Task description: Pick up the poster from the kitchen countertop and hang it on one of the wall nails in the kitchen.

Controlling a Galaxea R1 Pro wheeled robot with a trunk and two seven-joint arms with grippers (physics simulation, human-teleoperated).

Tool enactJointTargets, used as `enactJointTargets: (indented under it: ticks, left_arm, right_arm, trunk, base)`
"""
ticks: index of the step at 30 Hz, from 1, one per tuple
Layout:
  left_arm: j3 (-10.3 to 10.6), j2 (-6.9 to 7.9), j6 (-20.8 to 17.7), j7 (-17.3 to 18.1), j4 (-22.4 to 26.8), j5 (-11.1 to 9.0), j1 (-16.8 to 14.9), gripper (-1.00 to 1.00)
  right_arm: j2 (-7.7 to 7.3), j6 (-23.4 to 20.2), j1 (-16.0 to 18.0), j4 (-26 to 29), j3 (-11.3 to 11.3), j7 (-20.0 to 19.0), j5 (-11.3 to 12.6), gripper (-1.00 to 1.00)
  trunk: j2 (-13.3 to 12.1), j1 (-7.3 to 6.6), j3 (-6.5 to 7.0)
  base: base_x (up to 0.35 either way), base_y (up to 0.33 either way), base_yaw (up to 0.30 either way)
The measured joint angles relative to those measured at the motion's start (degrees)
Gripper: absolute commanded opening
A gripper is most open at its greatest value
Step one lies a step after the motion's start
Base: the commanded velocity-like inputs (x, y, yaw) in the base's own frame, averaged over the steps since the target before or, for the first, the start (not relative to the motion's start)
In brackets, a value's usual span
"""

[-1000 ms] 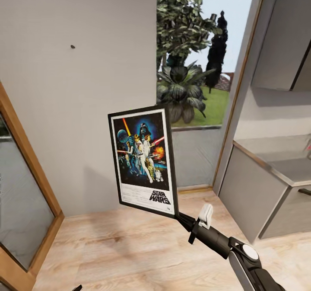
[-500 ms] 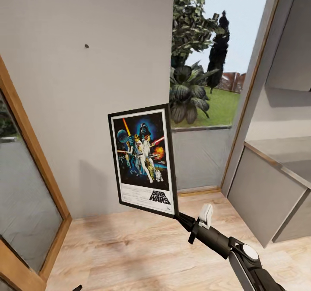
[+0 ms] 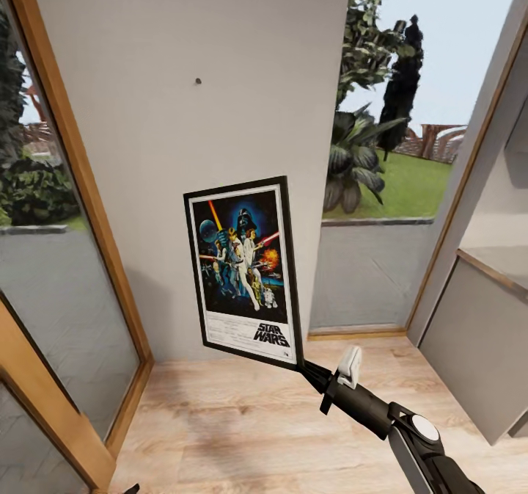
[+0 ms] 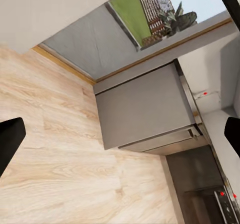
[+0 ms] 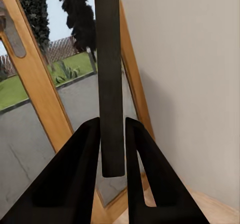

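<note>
The Star Wars poster (image 3: pixel 243 270) stands upright in mid-air in front of the grey wall, black-framed with a white inner border. My right gripper (image 3: pixel 306 369) is shut on its lower right corner. In the right wrist view the poster's dark edge (image 5: pixel 111 79) runs between the two black fingers (image 5: pixel 80 174), which press on it from both sides. A small dark wall nail (image 3: pixel 198 81) sits on the wall, above and slightly left of the poster's top. My left gripper (image 4: pixel 120 134) is open over the wooden floor, its dark fingertips (image 4: pixel 9 139) far apart.
A wood-framed glass door (image 3: pixel 66 274) is at the left. A large window (image 3: pixel 411 134) with garden plants lies right of the wall. A grey cabinet with a light worktop (image 3: pixel 484 332) stands at the right edge. Light wooden floor (image 3: pixel 242 420) lies below.
The whole view has swung left: wall, nail and window slid rightward in the picture and the door frame came further in. The poster and right arm keep the same place in the picture.
</note>
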State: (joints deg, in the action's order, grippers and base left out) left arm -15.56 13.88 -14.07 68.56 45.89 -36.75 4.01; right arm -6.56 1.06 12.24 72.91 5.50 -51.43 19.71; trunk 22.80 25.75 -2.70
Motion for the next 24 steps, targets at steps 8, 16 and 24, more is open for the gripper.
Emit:
enactJointTargets:
  ticks: [8,16,24]
  left_arm:
    - [0.14,0.0,0.0,0.0,0.01,0.03,-0.05,1.0]
    - [0.47,0.0,0.0,0.0,0.01,0.03,-0.03,1.0]
    - [0.66,3.13,-0.46,-0.26,2.15,0.15,-0.02,1.0]
  right_arm:
    - [0.02,0.01,0.0,0.0,0.0,0.0,0.01,-1.0]
    - [-0.14,-0.17,0.08,0.02,0.0,-0.46,-0.01,-1.0]
    - [-0.11,-0.81,0.71,2.27,0.28,-0.66,0.2,-1.0]
  trunk:
    - [0.0,-0.01,0.01]
    - [0.0,0.0,0.01]
    - [0.01,0.0,0.02]
  base:
    - [0.081,0.077,0.015]
    - [0.014,0.013,0.001]
    - [0.0,0.0,0.0]
